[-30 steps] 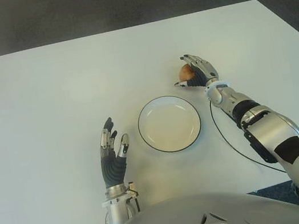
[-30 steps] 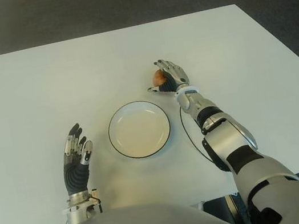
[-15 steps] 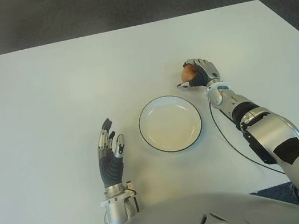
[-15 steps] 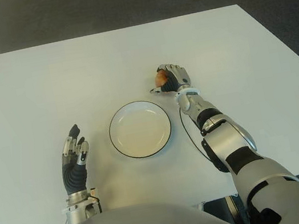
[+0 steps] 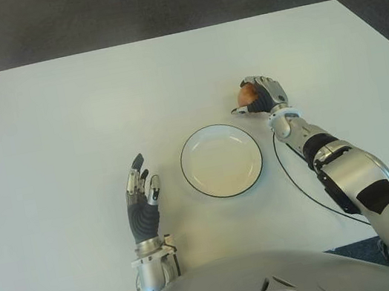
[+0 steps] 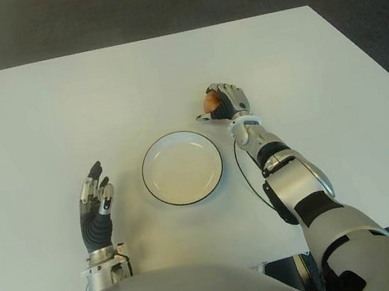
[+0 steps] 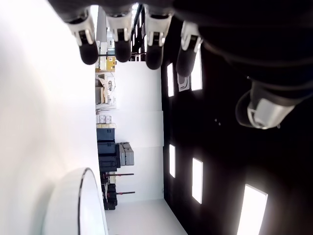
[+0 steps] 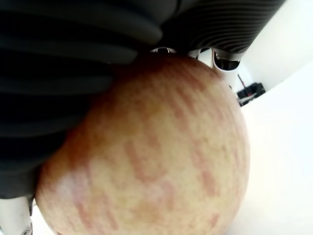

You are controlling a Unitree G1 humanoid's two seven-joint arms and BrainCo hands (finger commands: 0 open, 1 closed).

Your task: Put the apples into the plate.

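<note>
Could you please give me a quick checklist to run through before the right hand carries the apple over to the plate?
1. Right hand closed on the apple: ok, fingers wrap it in the wrist view.
2. Apple lifted off the table: cannot tell.
3. Plate empty: ok.
4. Path from apple to plate free: ok, only bare table between them.
5. Left hand out of the way: ok, open, on the plate's left.

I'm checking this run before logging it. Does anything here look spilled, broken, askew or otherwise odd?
Nothing stands out. The plate sits flat and empty on the white table. The right hand is closed around an apple just beyond the plate's far right edge. The left hand shows open to the left of the plate, holding nothing.
</note>
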